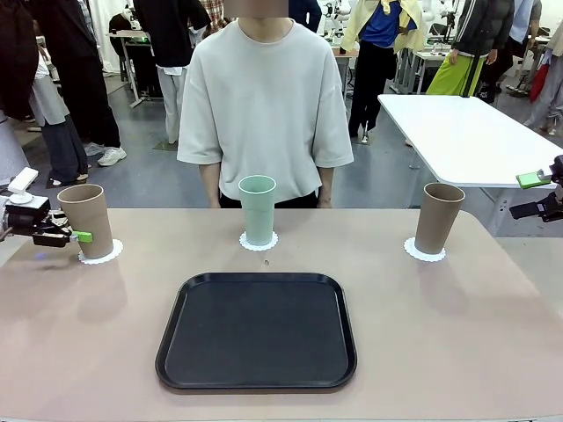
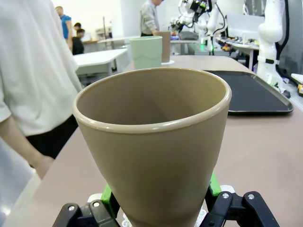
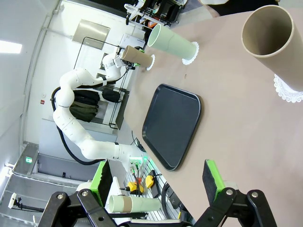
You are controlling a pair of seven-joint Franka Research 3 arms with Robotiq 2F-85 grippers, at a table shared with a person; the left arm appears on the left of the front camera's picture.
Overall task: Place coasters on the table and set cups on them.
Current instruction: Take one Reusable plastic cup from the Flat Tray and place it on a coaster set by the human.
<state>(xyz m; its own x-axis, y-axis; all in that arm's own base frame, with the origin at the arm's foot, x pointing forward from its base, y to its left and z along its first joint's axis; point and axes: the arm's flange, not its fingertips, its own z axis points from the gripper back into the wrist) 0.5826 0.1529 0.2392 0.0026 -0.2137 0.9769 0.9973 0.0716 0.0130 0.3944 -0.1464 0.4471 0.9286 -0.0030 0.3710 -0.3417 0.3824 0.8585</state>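
While the left gripper (image 1: 77, 236) has its fingers (image 2: 108, 198) pinched on the lower body of the left tan cup (image 1: 86, 220), that cup stands upright over its coaster (image 1: 100, 254) at the robot's left end of the desk (image 1: 457, 334), and the step in hand is judged to be the release. The wrist view shows the green pads bearing on both sides of the tapered wall near the base; whether the base is fully seated on the paper cannot be told. Confirm first that the cup stands level with the scalloped edge showing evenly around it; from the front, more lace shows on the side toward the middle of the desk, so a small correction may be needed before letting go. Spread the fingers slowly and evenly, so neither pad drags the wall sideways, then withdraw straight back along the finger line, low and without lift, since a light paper doily will likely shift if the cup is nudged. The mint cup (image 1: 258, 209) on its coaster (image 1: 259, 241) in front of the person, and the right tan cup (image 1: 439, 218) on its coaster (image 1: 425, 251), are already set. The right gripper (image 3: 156, 182) hangs off the desk's right edge, fingers spread and empty. The black tray (image 1: 257, 331) lies bare nearer the robot.
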